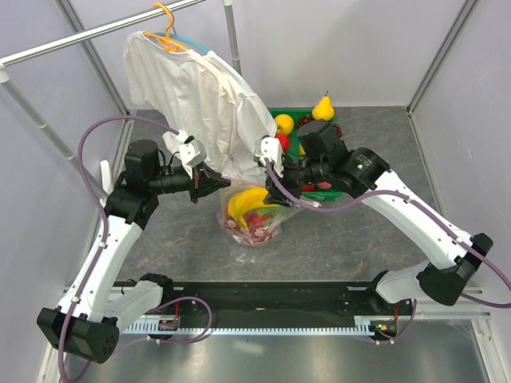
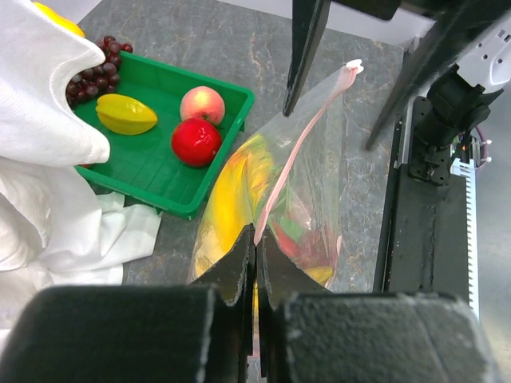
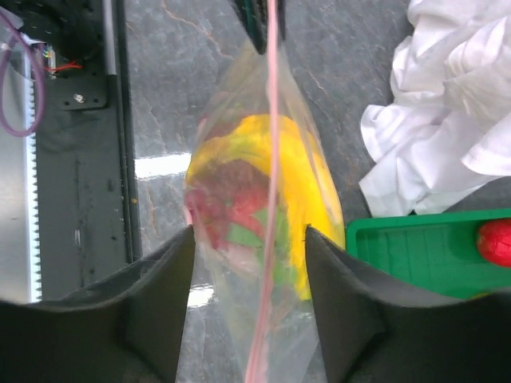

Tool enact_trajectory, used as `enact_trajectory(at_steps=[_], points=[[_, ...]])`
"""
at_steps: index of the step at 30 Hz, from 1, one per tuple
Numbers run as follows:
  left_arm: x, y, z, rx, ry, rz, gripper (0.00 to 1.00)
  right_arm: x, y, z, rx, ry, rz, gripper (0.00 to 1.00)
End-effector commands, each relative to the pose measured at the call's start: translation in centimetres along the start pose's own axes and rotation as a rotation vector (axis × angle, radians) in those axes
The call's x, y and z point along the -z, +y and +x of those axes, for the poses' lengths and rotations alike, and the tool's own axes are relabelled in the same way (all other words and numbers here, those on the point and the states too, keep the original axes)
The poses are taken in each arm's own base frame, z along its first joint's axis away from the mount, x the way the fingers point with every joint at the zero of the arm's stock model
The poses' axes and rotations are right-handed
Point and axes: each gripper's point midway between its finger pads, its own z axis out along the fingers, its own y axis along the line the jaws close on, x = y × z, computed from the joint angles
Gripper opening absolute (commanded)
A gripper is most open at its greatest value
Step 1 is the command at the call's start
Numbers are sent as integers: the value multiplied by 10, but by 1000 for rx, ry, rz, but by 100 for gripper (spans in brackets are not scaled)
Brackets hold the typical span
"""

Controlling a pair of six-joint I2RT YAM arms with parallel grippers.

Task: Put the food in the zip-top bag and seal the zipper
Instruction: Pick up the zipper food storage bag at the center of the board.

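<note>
The clear zip-top bag (image 1: 254,214) hangs between my two grippers just above the table. It holds the yellow banana bunch (image 1: 246,200) and the pink-red dragon fruit (image 1: 257,226). The red pepper piece cannot be told apart inside. My left gripper (image 1: 214,185) is shut on one end of the pale pink zipper (image 2: 297,148), which shows in the left wrist view (image 2: 257,239). My right gripper (image 1: 281,185) is open. Its fingers (image 3: 172,275) straddle the zipper (image 3: 271,159) without touching it. The bag's contents show below (image 3: 239,199).
The green tray (image 2: 152,171) behind the bag holds a peach (image 2: 201,104), a red fruit (image 2: 196,142), a yellow fruit (image 2: 126,114) and dark grapes (image 2: 96,76). A white T-shirt (image 1: 200,88) hangs on a hanger and drapes beside the tray. A yellow pear (image 1: 323,108) stands at the tray's back.
</note>
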Motion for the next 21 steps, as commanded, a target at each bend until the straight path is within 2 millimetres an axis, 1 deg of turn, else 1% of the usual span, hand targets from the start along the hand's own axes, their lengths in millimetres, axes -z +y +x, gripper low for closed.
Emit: enact_trajectory(at_steps=[1,2,3,6,7,8,9,10,12,13,14,15,16,18,19,21], points=[[2,-4,-30,-101,-75,26,2,-9,-17,0,19,4,72,53],[2,-5,-30,-102,-76,32,2,-9,-20,2,20,13,85,44],[2,-6,-30,-103,-77,32,2,-7,-22,3,20,21,102,25],[3,-7,-29,-99,-80,34,2,4,-16,-1,30,0,106,0],[3,-7,-30,-96,-80,31,2,9,-14,-3,33,-7,111,0],[3,-7,-30,-81,-79,29,2,18,-10,-7,44,-26,122,0],[3,-6,-31,-76,-81,24,3,22,-8,-4,40,-19,127,0],[3,-7,-31,-70,-82,24,4,31,-6,-6,41,-30,147,0],[4,-7,-32,-45,-83,19,15,36,-2,-1,26,-21,150,0],[4,-7,-33,-33,-84,16,19,40,0,-2,23,-29,155,0],[4,-8,-32,-10,-84,17,28,41,0,-2,7,-28,160,0],[4,-7,-32,1,-84,11,34,45,-1,-3,-1,-34,168,0],[4,-6,-34,14,-88,1,52,48,-1,-6,-6,-45,176,0],[5,-3,-36,42,-92,-31,60,56,1,-14,-13,-69,176,0],[6,-2,-38,39,-96,-42,69,59,2,-17,-9,-74,175,0],[9,3,-41,47,-105,-90,79,68,1,-21,-7,-77,199,0]])
